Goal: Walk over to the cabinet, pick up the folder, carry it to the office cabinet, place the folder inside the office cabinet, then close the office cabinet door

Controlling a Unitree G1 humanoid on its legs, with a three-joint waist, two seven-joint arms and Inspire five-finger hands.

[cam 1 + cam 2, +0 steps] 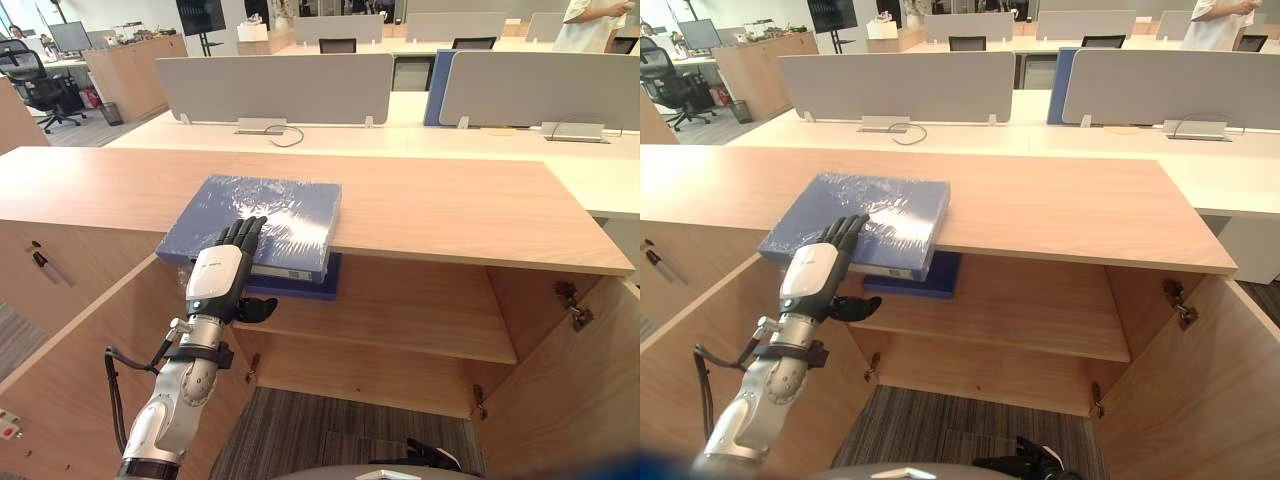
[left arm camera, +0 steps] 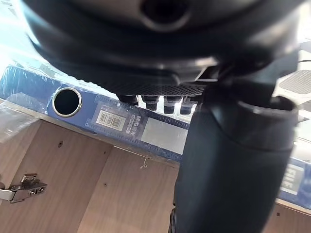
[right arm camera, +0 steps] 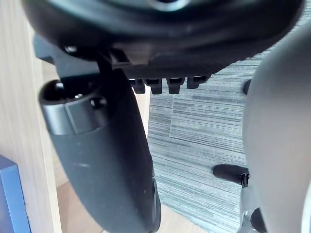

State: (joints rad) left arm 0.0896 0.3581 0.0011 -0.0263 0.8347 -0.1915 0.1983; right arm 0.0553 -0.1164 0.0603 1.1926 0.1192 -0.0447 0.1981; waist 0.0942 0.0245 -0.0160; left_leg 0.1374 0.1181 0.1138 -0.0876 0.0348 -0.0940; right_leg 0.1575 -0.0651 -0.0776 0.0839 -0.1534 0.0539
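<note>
A blue folder (image 1: 262, 215) in clear plastic wrap lies flat on the wooden cabinet top (image 1: 450, 205), its spine overhanging the front edge. In the left wrist view the spine (image 2: 87, 114) shows a ring hole and a label. My left hand (image 1: 222, 270) reaches up from below. Its straight fingers rest on the folder's top near the middle, and its thumb (image 1: 256, 309) sticks out under the overhang, apart from the folder. My right hand (image 3: 107, 160) hangs low over the carpet with relaxed fingers and holds nothing.
The cabinet below stands open, with doors swung out at left (image 1: 70, 330) and right (image 1: 575, 390). A second dark blue folder (image 1: 305, 288) lies on its shelf (image 1: 400, 310). Behind are white desks with grey dividers (image 1: 275, 88), an office chair (image 1: 35, 85) and a person (image 1: 590, 25).
</note>
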